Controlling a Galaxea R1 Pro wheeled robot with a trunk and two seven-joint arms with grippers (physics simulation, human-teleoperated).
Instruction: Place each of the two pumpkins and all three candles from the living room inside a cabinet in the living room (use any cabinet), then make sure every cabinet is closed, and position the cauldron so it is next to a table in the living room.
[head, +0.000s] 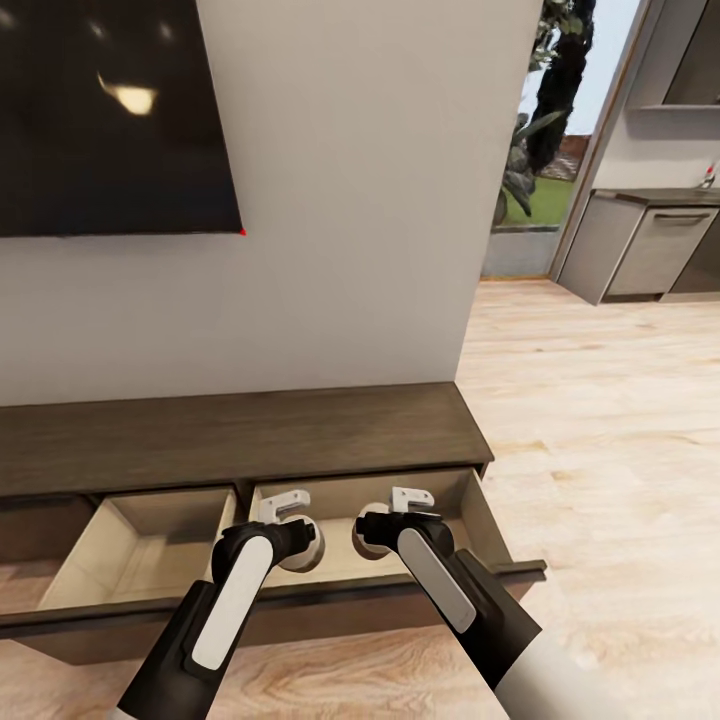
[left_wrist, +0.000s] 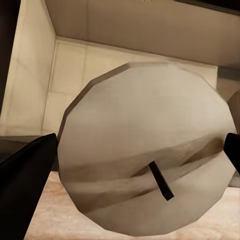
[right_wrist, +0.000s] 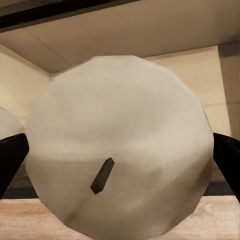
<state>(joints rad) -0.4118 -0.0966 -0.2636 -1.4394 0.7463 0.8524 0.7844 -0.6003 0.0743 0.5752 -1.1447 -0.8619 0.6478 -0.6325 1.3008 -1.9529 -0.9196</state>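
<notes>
Both grippers hold a candle over the open right-hand drawer of the cabinet (head: 240, 435).

In the head view the left gripper (head: 290, 535) and right gripper (head: 385, 525) sit side by side at about 6 o'clock, above the pale drawer (head: 480, 520); their jaws are largely hidden behind the wrists. The left wrist view shows the left candle (left_wrist: 145, 150) clamped between dark fingertips (left_wrist: 25, 175), its wick end toward the camera and the drawer's beige walls behind it. The right wrist view shows the right candle (right_wrist: 120, 145) gripped the same way between fingertips (right_wrist: 10, 160). The TV (head: 110, 110) at 11 o'clock is cut off by the frame. A second open drawer (head: 150, 540) lies to the left, partly blocked by the left arm.
</notes>
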